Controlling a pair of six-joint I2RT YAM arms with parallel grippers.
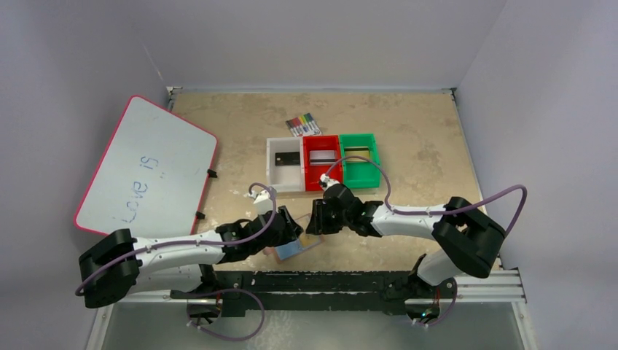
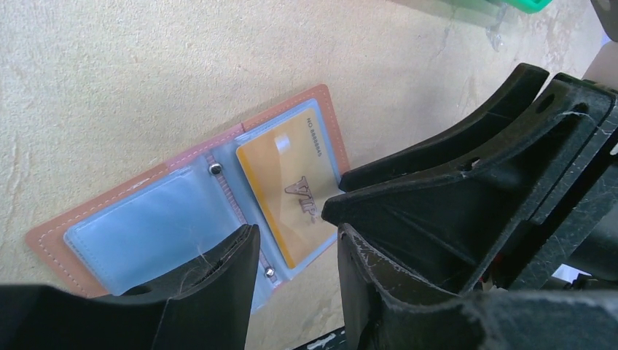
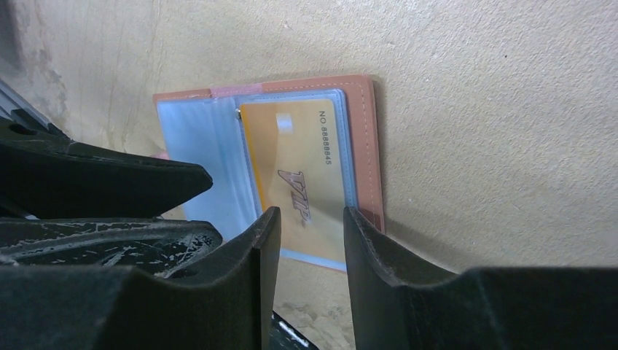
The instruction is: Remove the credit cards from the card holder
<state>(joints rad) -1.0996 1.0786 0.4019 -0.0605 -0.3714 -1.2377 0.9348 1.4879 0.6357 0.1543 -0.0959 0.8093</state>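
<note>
The card holder (image 2: 109, 215) lies open and flat on the table, tan-brown with two light-blue pockets. A gold credit card (image 2: 288, 186) marked VIP sits in its right pocket; the left pocket looks empty. My left gripper (image 2: 295, 244) is open, its jaws straddling the holder's near edge at the spine. My right gripper (image 3: 307, 219) is open just above the gold card's (image 3: 299, 171) near end in the holder (image 3: 364, 146). In the top view both grippers, left (image 1: 290, 228) and right (image 1: 315, 219), meet over the holder (image 1: 295, 250). Each wrist view shows the other gripper's black fingers close by.
A white bin (image 1: 274, 169) with a dark card (image 1: 286, 158), a red bin (image 1: 321, 177) with a light card (image 1: 321, 154) and a green bin (image 1: 361, 175) stand in a row behind. A pack of coloured markers (image 1: 302, 124) lies beyond them. A red-rimmed whiteboard (image 1: 146, 164) lies at left.
</note>
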